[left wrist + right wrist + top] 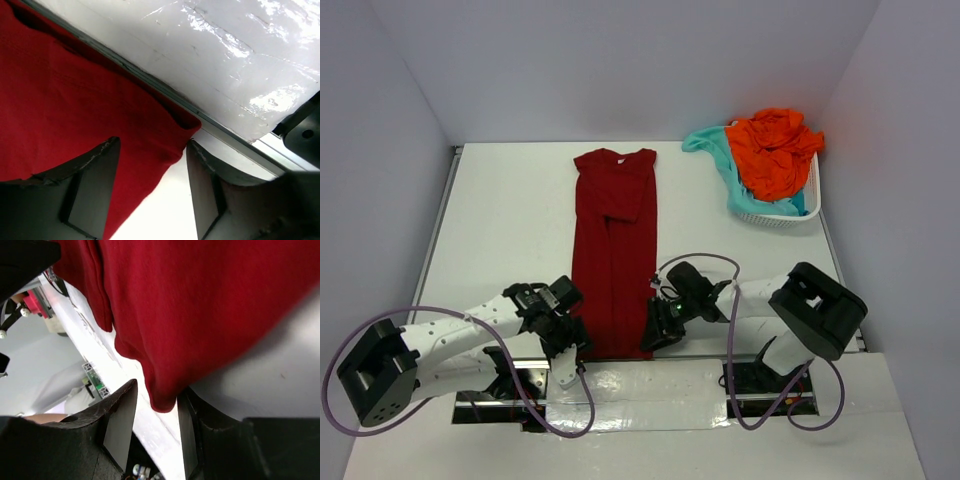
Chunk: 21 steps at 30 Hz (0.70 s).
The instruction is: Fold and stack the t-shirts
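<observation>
The dark red shirt (613, 250) lies flat down the middle of the white table (500, 230). Its collar points toward the far wall, both sleeves are folded inward so it makes a long narrow strip, and its hem is at the near edge. From above, the left gripper (576, 343) sits at the hem's left corner and the right gripper (656, 333) at its right corner, though that view is too coarse to show the jaws. The wrist cameras show them. On the left, the two fingers stand well apart with the hem corner lying between them, nothing pinched (a glossy white strip (240, 60) runs just past the table edge there). On the right, the jaws are parted too, more narrowly, with a rounded lobe of red cloth between them. Only the overhead view takes in the white mesh basket (775, 215) at the far right, well apart from the red shirt. The orange shirt (775, 150) is heaped in it and the mint-aqua shirt (712, 148) spills over its left rim
</observation>
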Available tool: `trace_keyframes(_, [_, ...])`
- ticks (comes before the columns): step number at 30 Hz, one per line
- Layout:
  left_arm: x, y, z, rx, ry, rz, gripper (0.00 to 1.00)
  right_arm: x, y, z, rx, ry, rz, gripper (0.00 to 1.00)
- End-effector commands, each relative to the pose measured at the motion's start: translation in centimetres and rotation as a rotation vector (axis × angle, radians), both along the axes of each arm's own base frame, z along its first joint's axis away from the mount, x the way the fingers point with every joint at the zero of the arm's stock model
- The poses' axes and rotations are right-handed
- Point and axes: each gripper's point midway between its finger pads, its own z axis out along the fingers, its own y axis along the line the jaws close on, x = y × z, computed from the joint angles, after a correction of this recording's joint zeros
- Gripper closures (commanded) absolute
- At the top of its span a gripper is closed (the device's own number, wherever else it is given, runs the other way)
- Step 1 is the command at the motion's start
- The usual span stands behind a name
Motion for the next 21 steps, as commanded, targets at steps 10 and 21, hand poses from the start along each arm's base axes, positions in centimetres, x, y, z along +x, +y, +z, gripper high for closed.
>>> trace_keyframes(10, [-1.7, -1.7, -0.6, -0.081, 0.083, -0.086, 0.95, -0.5, -1.5, -2.8, -0.122, 0.049, 0.031, 0.88])
trace_keyframes(21, [6.5, -2.7, 8.6, -0.262, 0.124, 0.474, 1.00, 6.9, -1.4, 7.0, -0.027, -0.138, -0.048, 1.00])
